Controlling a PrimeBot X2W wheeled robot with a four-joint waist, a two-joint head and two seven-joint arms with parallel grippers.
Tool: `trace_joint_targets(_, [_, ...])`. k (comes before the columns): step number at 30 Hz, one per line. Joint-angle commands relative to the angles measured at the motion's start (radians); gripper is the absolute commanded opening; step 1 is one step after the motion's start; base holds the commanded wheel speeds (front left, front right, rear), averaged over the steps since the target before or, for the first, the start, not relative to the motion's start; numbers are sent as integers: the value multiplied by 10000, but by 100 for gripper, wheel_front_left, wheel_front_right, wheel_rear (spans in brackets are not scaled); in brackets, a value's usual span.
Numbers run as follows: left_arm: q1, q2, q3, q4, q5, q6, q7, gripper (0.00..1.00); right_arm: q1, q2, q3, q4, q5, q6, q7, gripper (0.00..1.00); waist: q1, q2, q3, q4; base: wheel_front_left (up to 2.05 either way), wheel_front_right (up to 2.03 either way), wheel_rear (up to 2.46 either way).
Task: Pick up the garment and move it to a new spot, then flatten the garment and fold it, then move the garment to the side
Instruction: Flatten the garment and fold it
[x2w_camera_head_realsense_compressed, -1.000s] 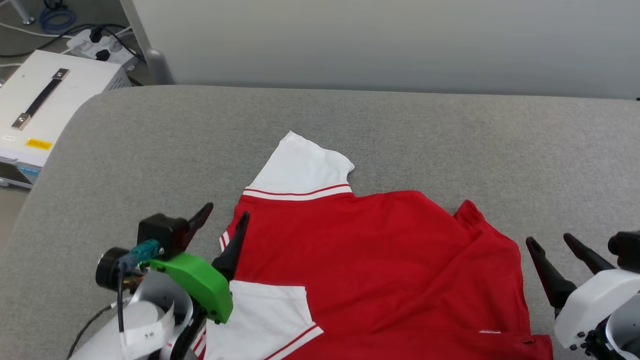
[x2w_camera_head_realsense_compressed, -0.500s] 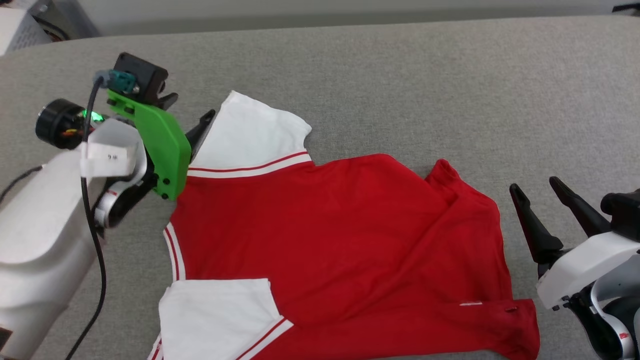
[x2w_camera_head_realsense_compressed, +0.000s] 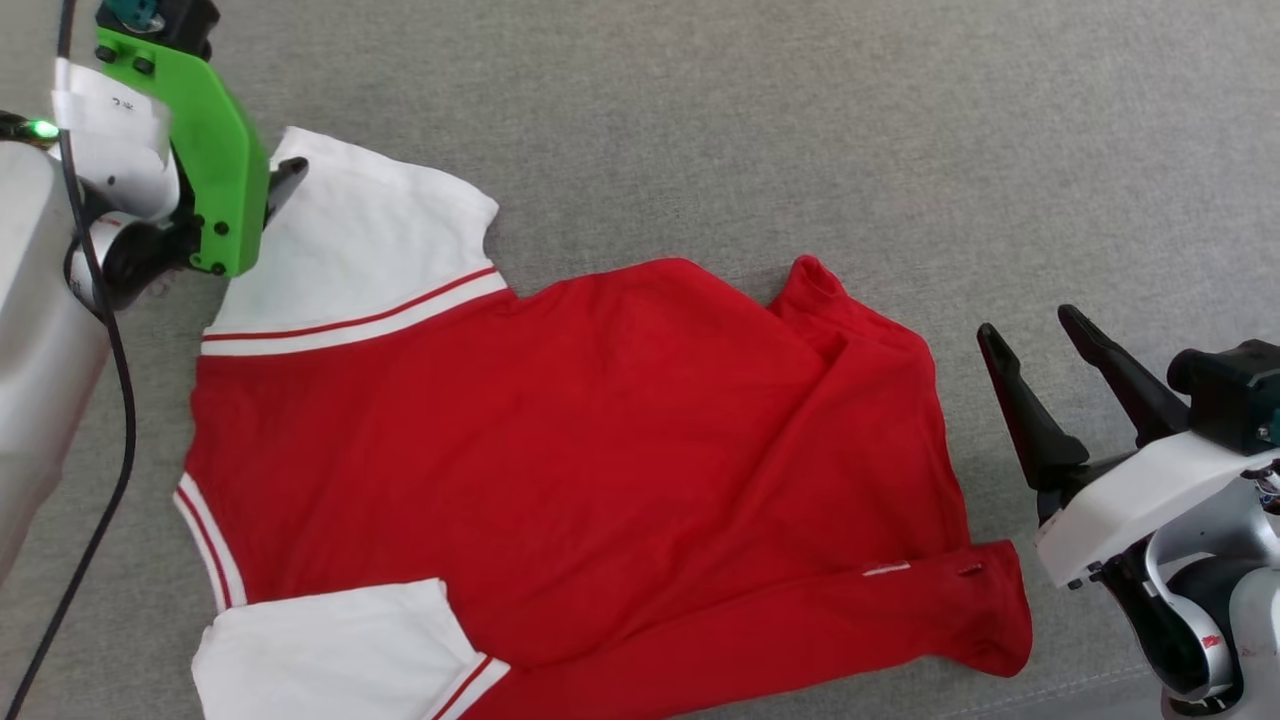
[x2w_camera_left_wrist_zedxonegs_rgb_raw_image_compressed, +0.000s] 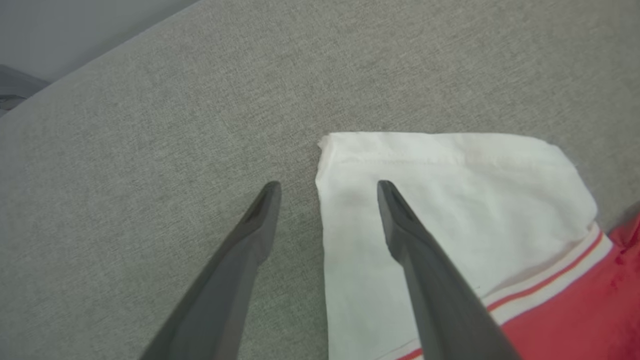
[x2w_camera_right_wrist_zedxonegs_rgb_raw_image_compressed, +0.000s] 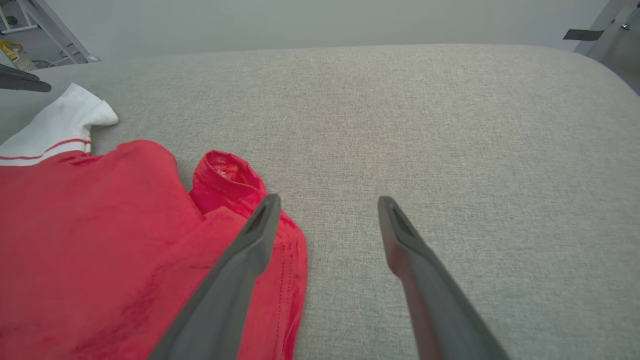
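okay, the garment (x2w_camera_head_realsense_compressed: 600, 450) lies spread over the grey surface (x2w_camera_head_realsense_compressed: 800, 130), mostly flat. the red body is soft and rumpled, with shallow creases running toward its right edge. one white sleeve (x2w_camera_head_realsense_compressed: 370, 240) points to the far left corner, and a second white sleeve (x2w_camera_head_realsense_compressed: 330, 650) sits at the near edge. both carry red-and-white striped trim (x2w_camera_head_realsense_compressed: 350, 325) where they meet the red. a striped band (x2w_camera_head_realsense_compressed: 205, 530) curves down the left side. on the far right edge a bit of red cloth stands up in a small bump (x2w_camera_head_realsense_compressed: 815, 290), and a tiny white tag (x2w_camera_head_realsense_compressed: 887, 570) shows on the folded strip along the bottom.

my left fingers (x2w_camera_left_wrist_zedxonegs_rgb_raw_image_compressed: 250, 240) are spread apart and grasp nothing. they straddle the sleeve's side edge, one over bare grey weave, the other over white cloth. i cannot tell if they touch down. a bright green bracket (x2w_camera_head_realsense_compressed: 215, 150) on that wrist hides part of the sleeve from the head view, and a black cable (x2w_camera_head_realsense_compressed: 110, 330) hangs beside my pale forearm.

my right fingers (x2w_camera_head_realsense_compressed: 1025, 410) are parted too, empty, just beside the garment's right edge. in the right wrist view one lies across the red hem and the other over bare surface.

the surface is a coarse woven fabric with a rounded corner. past it are a pale wall (x2w_camera_right_wrist_zedxonegs_rgb_raw_image_compressed: 300, 20) and metal legs (x2w_camera_right_wrist_zedxonegs_rgb_raw_image_compressed: 50, 30).
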Motion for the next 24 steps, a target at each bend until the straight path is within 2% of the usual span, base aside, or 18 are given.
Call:
trace_joint_targets(1, [-232,-12,-19,233,-98,-41,5,100,-210,55,51,30,-14,-7,-90,100,-2,-1,467,-441,0,0,0])
trace_joint_targets(9, [-322,-86,-342,1302,161,-75,-361,100,-275,97,149,154,15,-7,-219,100,-2,-1,696,-550,0,0,0])
trace_joint_targets(11, [-187,-148,-478,1474,78,-87,-274,0,-273,93,174,191,20,-7,-225,100,-2,-1,693,-541,0,0,0])
trace_joint_targets(13, [-26,-212,-597,1551,-81,-99,-196,0,-265,61,203,240,27,-7,-194,100,-2,-1,638,-503,0,0,0])
trace_joint_targets(17, [210,-396,-574,1481,-408,-111,-1015,0,-271,-345,229,253,53,-7,94,100,-2,-1,213,-184,0,0,0])
trace_joint_targets(24, [410,-392,-509,868,-548,-115,-1998,0,-599,-1430,593,95,437,-7,1160,100,-2,-1,-460,577,0,0,0])
